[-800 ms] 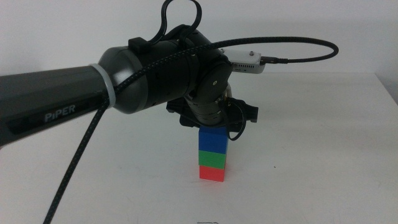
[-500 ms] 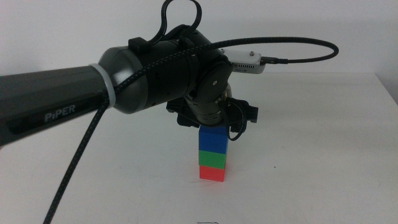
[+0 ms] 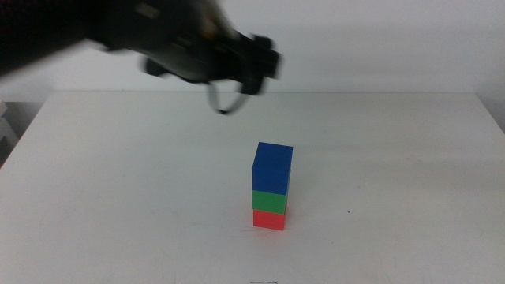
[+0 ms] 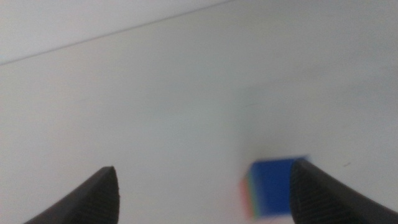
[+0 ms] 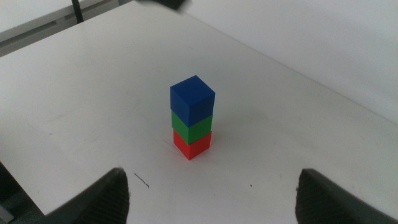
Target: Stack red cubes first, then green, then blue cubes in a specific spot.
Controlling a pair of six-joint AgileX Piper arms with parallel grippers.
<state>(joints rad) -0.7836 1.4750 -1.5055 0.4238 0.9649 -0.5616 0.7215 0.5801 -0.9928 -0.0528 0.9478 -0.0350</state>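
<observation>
**Three cubes stacked on the white desk**

White desk carries a tower right of centre: red cube at the base, green cube on it, blue cube on top. At upper left, blurred, hangs the left gripper, jaws wide and empty. Right gripper waits near, jaws wide too.
</observation>
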